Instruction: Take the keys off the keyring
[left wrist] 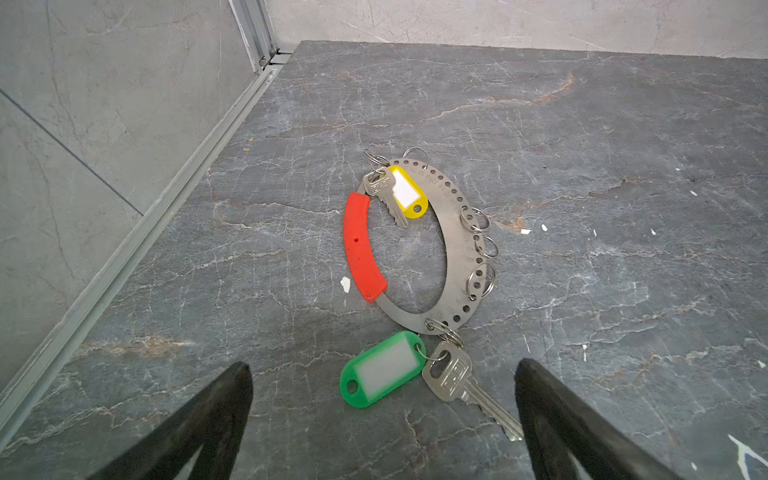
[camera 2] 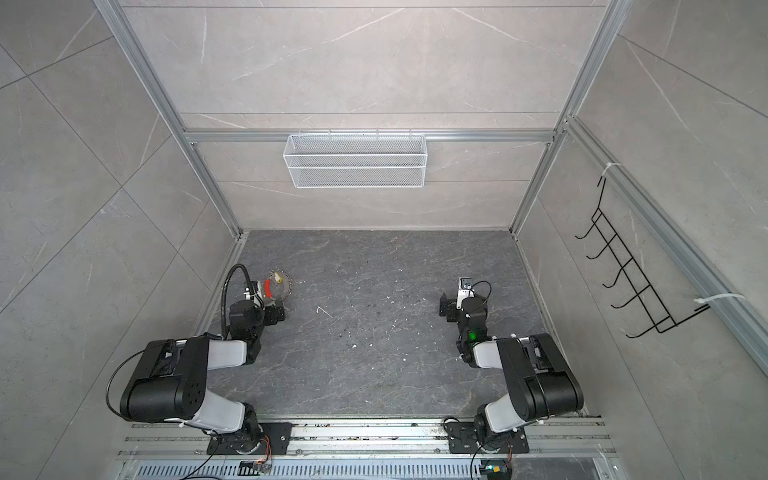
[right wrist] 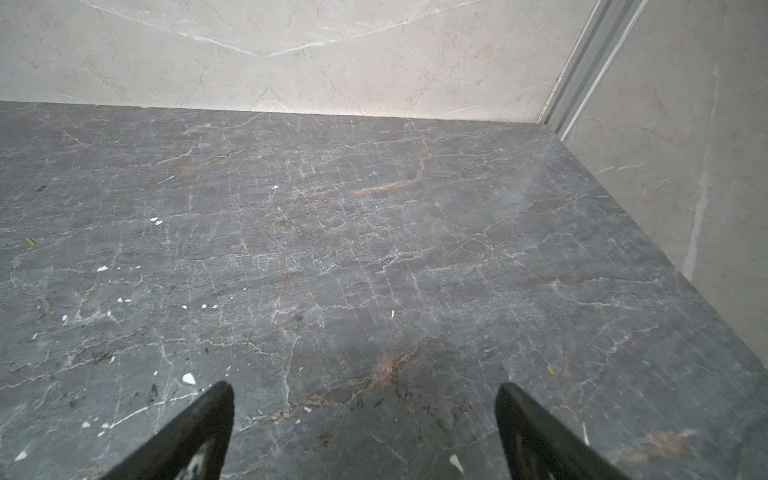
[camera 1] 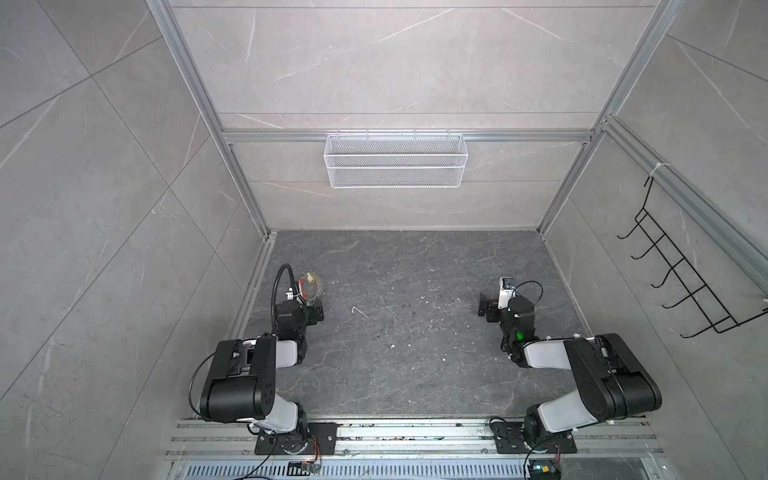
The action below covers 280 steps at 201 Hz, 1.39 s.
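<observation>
1. Your left hand (left wrist: 382, 365) is open, its two fingers (left wrist: 216, 411) stand wide apart, and it holds nothing.
2. The keyring (left wrist: 459, 249) lies flat on the desk (left wrist: 582, 124) just ahead of this hand, near the left wall in both top views (camera 1: 313, 286) (camera 2: 282, 286).
3. A red sleeve (left wrist: 361, 245) covers one arc of it.
4. The key with the yellow tag (left wrist: 384, 195) lies across the far part of the ring, attached by a small split ring (left wrist: 376, 160).
5. The key with the green tag (left wrist: 453, 374) lies outside the ring, on the side nearest to the hand, also attached.
6. Your right hand (right wrist: 363, 385) is open too, over bare desk, well apart from the keyring.
</observation>
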Each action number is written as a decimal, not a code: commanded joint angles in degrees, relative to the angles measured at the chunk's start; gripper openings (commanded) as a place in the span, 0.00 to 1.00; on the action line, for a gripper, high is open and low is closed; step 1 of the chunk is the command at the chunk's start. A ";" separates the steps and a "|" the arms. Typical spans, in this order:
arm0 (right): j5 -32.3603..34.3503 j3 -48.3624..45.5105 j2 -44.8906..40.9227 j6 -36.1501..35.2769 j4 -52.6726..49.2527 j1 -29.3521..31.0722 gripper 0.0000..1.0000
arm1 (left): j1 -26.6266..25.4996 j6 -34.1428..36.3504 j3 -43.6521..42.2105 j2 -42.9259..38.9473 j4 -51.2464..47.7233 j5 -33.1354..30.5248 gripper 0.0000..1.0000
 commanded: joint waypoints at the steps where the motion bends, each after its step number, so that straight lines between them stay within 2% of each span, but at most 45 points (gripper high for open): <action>1: -0.49 0.23 0.10 -0.49 0.97 0.05 0.99 | 0.21 -0.86 0.01 -0.37 3.10 0.88 1.00; 258: -1.81 0.49 0.01 -0.10 0.27 -0.83 0.99 | 0.25 -0.91 0.01 -0.37 3.08 0.82 1.00; 270: -1.14 0.12 -0.14 -0.21 1.28 -0.87 0.99 | -0.22 -0.42 -0.49 -1.14 4.19 0.25 1.00; 280: -0.35 0.83 -1.75 -0.03 -1.46 -0.71 0.99 | -2.09 0.98 -0.41 -4.67 0.96 -1.48 1.00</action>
